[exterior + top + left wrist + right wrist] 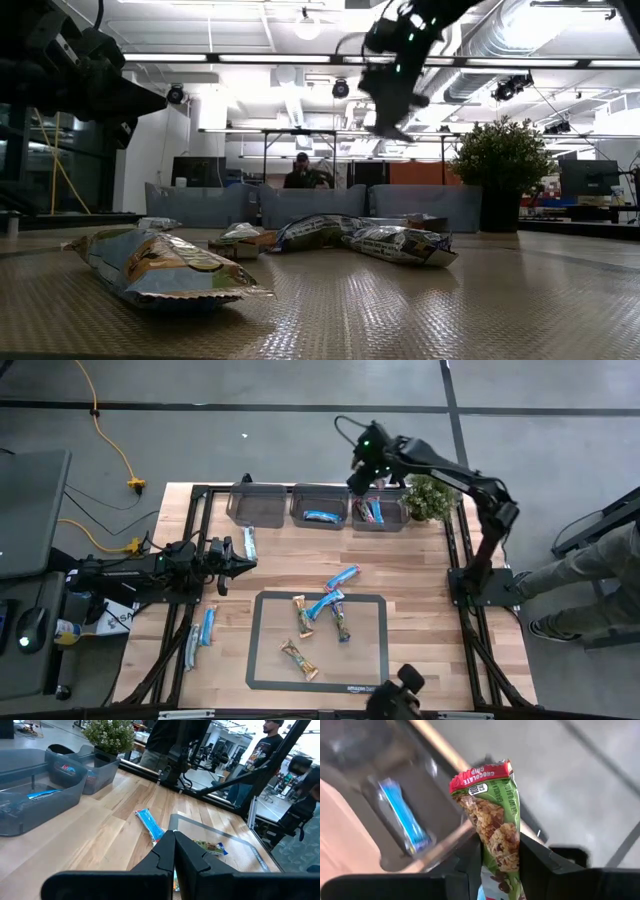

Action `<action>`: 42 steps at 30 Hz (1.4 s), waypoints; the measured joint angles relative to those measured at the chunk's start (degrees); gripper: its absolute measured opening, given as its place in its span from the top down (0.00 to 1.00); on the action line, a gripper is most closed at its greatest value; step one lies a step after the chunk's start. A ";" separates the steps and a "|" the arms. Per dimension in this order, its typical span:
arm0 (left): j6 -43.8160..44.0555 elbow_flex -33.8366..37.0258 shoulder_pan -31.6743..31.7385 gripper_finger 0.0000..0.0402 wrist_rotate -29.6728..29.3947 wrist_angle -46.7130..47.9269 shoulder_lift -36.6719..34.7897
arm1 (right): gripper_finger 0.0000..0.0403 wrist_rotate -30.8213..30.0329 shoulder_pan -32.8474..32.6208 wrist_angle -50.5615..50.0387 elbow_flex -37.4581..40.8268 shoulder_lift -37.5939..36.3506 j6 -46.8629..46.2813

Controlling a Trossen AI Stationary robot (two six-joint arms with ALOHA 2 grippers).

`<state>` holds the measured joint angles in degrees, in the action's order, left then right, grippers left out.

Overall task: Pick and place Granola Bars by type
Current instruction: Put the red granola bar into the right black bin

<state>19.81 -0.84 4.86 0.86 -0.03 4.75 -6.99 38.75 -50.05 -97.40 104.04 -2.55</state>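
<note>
My right gripper [366, 472] [500, 857] hangs high over the bins at the table's far edge, shut on a green-brown granola bar [494, 815]. My left gripper [243, 565] [174, 851] waits shut above the table's left side, touching nothing. One bright blue bar [342, 577] [325, 603] and three tan ones [300, 615] lie flat on the dark-framed mat. A pale bar [249, 542] lies near the left bin. The middle bin holds a blue bar [320, 516] [402, 817], and the right bin holds a red-pink bar and a blue one. My right gripper pinches the green-brown bar between its two fingers [470, 862], on the wrapper's lower half [501, 845]. The red-edged end [480, 774] sticks out past the fingertips. The bar is lifted clear, above the bins.
Three clear grey bins [255, 505] [320, 500] [392, 512] stand in a row along the far edge, with a potted plant [430, 497] to their right. Two more pale bars [208, 625] lie near the table's left edge. People [267, 742] stand beyond the table.
</note>
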 joint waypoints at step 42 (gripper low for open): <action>-0.02 0.00 -0.02 1.00 0.00 0.02 0.00 | 0.74 8.55 2.75 1.00 15.54 7.01 -9.47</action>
<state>19.79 -0.84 4.84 0.86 -0.01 4.75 1.56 41.50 -49.05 -81.87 111.04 -12.02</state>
